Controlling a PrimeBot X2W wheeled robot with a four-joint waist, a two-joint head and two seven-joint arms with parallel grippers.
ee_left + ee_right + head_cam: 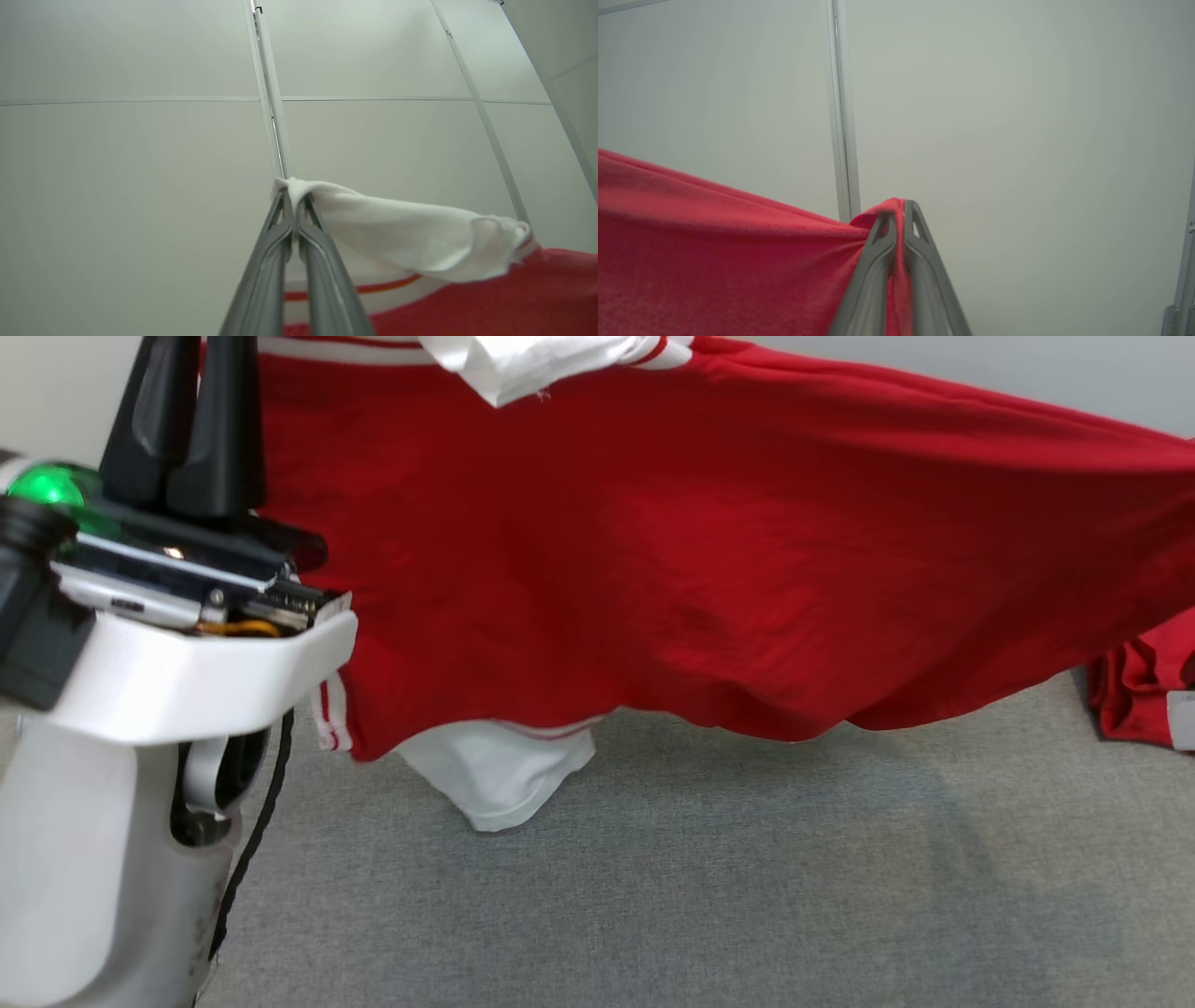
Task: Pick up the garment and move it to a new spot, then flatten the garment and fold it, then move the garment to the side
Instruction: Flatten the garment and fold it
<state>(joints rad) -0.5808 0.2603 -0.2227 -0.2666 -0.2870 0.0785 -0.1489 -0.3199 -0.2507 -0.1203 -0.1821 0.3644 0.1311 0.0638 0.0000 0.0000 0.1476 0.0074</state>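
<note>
Closest to the head camera, the left gripper (191, 420) points upward. Its wrist view shows the jaws clenched on a white fold of the red knit garment with white sleeves and striped trim (728, 551). The right gripper (900, 217) is likewise clamped on a pinch of red cloth. Between them the garment hangs stretched in the air above the grey felt-like surface (653, 896). Whether the drooping white sleeve tip touches it is hard to make out. I judge the pick-up done. Laying down, flattening, folding and setting aside remain. The red bundle (1134, 686) at the right edge is cut off, and I cannot tell whether it belongs to this garment. Behind stand pale wall panels (140, 140).
</note>
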